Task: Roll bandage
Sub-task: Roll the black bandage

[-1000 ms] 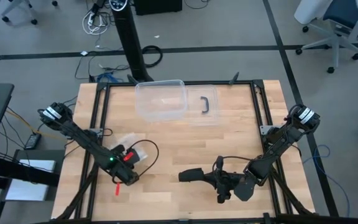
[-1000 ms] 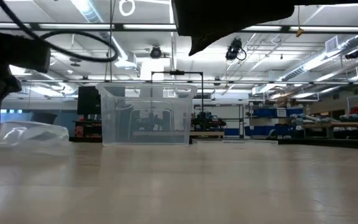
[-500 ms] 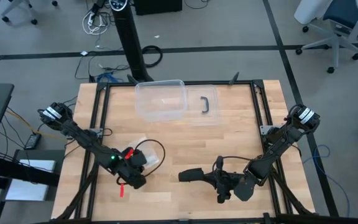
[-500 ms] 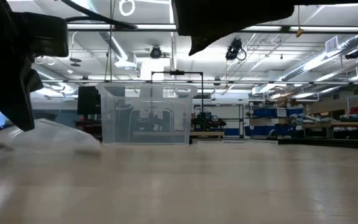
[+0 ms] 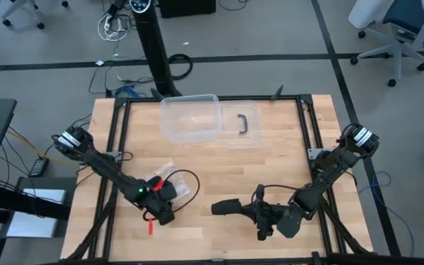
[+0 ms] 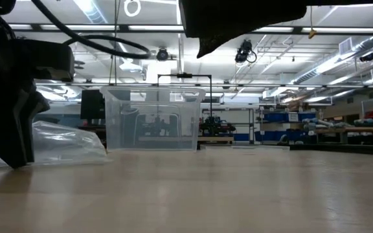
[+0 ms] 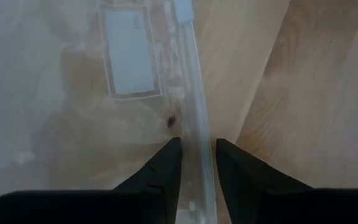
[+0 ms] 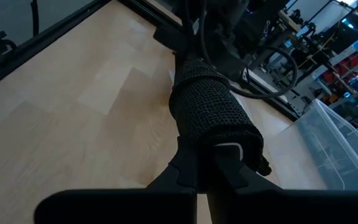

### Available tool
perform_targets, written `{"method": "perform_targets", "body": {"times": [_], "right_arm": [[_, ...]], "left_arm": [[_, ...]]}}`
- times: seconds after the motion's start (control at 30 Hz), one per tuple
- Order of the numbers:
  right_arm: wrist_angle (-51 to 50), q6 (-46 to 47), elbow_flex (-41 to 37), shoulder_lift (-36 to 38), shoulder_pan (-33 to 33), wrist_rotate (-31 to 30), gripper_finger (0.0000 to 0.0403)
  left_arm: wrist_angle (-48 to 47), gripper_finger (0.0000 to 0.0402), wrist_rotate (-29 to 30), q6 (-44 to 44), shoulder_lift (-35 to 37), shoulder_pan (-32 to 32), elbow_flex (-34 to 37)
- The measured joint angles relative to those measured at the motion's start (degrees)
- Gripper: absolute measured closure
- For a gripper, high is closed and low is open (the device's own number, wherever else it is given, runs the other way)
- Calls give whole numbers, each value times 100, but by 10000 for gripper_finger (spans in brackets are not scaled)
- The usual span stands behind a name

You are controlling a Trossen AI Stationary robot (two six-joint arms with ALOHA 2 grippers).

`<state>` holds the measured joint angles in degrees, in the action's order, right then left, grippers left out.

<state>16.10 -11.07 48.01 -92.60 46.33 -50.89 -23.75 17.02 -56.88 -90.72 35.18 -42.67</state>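
At the far side of the counter (image 5: pixel 271 169) sits a clear plastic box (image 5: pixel 190 118). From above I can make out nothing inside it, and its lid with a dark handle (image 5: pixel 246 125) lies flat just beside it. Nearer the left arm lies a crinkly clear bag (image 5: pixel 169 180); what it holds I cannot tell.

The left pincer (image 5: pixel 162 209) is down at that bag. Its wrist camera shows what the overhead cannot: the two dark fingers (image 7: pixel 160 174) stand a little apart, with the bag's sealed edge (image 7: pixel 194 124) running between them and a white label (image 7: pixel 128 51) on the plastic.

The right pincer (image 5: pixel 238 207) rests near the front edge. Its fingers are closed on the bandage (image 8: pixel 213 115), a black roll of knitted fabric sticking out ahead of them; the overhead gives only a dark stub (image 5: pixel 225 207).

The table-height camera shows the box as see-through (image 6: pixel 153 120), with the bag (image 6: pixel 67 144) heaped to its side.
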Motion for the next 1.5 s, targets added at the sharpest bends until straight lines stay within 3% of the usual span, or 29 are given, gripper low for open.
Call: {"method": "perform_targets", "body": {"times": [0.4, 0.77, 1.0, 1.13, 1.37, 1.5], "right_arm": [[2, 0, 0, 0, 0, 8, 397], [4, -35, 0, 0, -11, 148, 397], [7, 40, 0, 0, -49, 159, 397], [-71, 132, -1, 0, -102, 164, 397], [-903, 980, -4, 0, -214, 150, 397], [-855, 1106, -4, 0, -170, 154, 397]], "left_arm": [[-221, 305, -72, 402, -137, -8, -240], [-262, 396, -353, 423, -126, -44, -274], [-337, 400, -463, 442, -138, -42, -429], [-292, 400, -244, 613, -141, -45, -682], [-283, 401, -74, 877, -140, -144, -1006], [-31, 401, 25, 929, -139, -198, -1067]]}}
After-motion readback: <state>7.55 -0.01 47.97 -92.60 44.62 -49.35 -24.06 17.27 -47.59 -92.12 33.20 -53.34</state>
